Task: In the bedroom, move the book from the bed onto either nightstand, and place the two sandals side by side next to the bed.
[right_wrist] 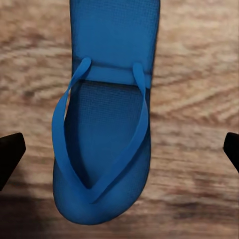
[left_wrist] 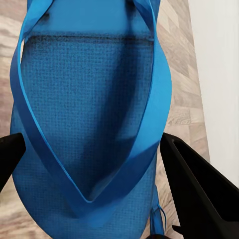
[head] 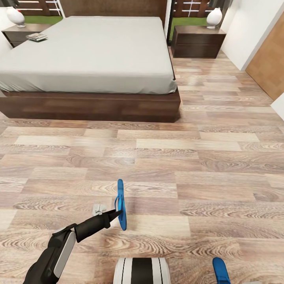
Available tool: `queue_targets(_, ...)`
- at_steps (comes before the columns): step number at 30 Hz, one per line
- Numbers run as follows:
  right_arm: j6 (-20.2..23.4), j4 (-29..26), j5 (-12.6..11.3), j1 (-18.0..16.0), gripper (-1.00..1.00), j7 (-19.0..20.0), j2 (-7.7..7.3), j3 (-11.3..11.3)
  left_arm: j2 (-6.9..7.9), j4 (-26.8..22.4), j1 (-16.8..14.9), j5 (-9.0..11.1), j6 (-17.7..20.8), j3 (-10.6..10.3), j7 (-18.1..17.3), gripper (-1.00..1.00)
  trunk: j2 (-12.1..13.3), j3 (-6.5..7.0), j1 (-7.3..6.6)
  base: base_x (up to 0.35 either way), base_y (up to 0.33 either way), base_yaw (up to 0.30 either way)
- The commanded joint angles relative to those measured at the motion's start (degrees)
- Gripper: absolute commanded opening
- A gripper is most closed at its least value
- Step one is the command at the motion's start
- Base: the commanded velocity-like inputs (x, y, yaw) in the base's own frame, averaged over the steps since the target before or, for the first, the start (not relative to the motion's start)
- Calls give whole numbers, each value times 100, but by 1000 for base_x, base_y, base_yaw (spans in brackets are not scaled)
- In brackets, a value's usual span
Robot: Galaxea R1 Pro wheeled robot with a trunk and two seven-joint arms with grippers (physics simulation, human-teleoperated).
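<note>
My left gripper (head: 107,215) is shut on one blue sandal (head: 121,204), which stands on its edge just above the wood floor; in the left wrist view its sole (left_wrist: 84,114) lies between the black fingers (left_wrist: 199,189). The other sandal (right_wrist: 107,119) lies flat on the floor, strap side up, with my right gripper (right_wrist: 119,149) open above it. That sandal (head: 221,270) sits at the picture's lower right edge in the head view. The book (head: 36,37) rests on the bed, beside the left nightstand (head: 15,34). A second nightstand (head: 199,41) stands right of the bed.
White lamps (head: 15,16) (head: 214,17) stand on both nightstands. A brown door (head: 272,63) and a white wall close off the right side. A wide stretch of plank floor (head: 189,157) lies between me and the bed's foot. My base (head: 142,270) shows at the bottom.
</note>
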Motion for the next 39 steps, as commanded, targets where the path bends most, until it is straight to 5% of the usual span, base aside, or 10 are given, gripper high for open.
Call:
queue_targets(1,-16,5,33,-3,100,31,-2,-48,0,-1,-2,34,43,3,-5,-100,-1,-3,-1,0,0,0)
queue_targets(8,-16,5,33,-3,100,31,3,-48,0,-1,-2,34,42,3,-5,-100,-9,-136,15,0,0,0)
queue_targets(39,-16,5,33,-3,100,31,3,-48,0,7,-2,32,33,3,4,-100,-9,-136,15,34,0,0)
